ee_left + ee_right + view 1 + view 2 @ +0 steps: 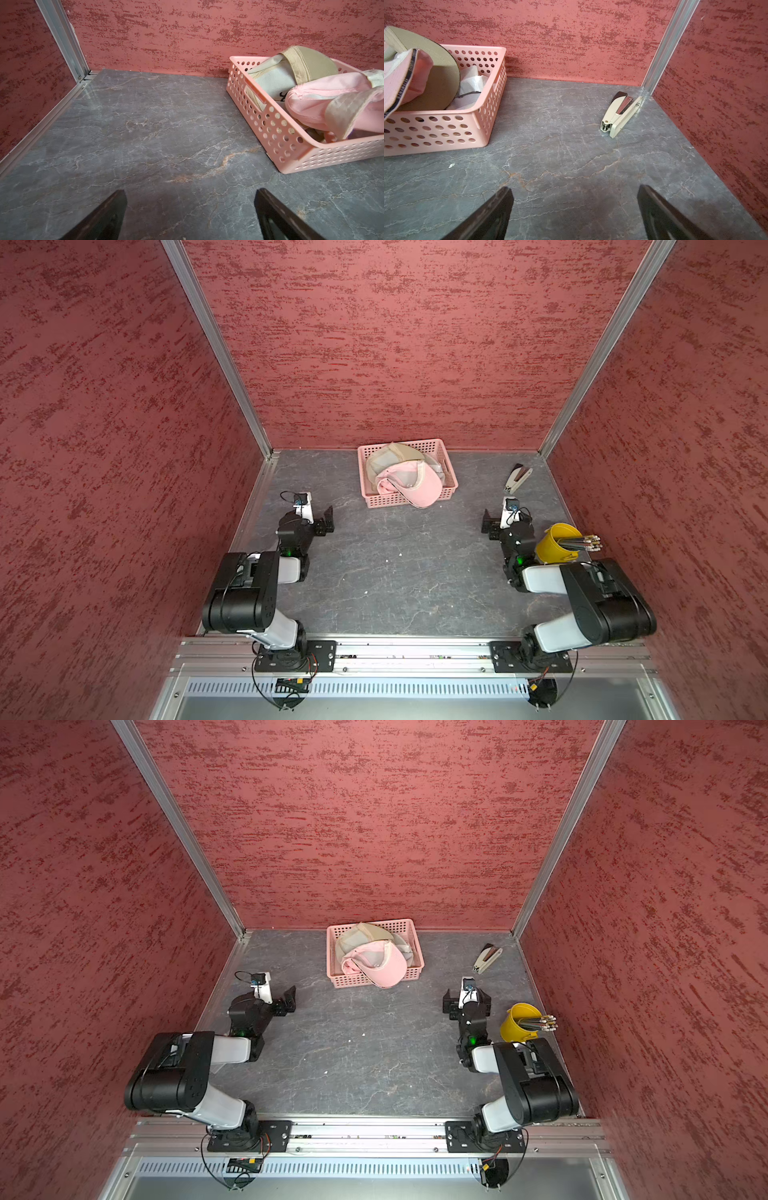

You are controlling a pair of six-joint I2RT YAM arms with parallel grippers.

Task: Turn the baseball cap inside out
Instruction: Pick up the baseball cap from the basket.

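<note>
A pink baseball cap point(415, 485) lies crumpled in a pink perforated basket point(386, 500) at the back of the table, its brim hanging over the front rim. It rests on a beige cap point(395, 452). The left wrist view shows the pink cap point(311, 104) and the basket point(291, 149) off to one side; the right wrist view shows the pink cap's edge point(396, 79) and the basket at its left. My left gripper point(318, 511) point(190, 192) stands open and empty over bare table, short of the basket. My right gripper point(500, 514) point(575, 188) is open and empty on the other side.
A cream stapler point(517, 479) point(618, 114) lies near the back right corner. A yellow bucket of pencils point(555, 547) stands beside my right arm. Red walls close in the grey marbled table point(395, 572) on three sides.
</note>
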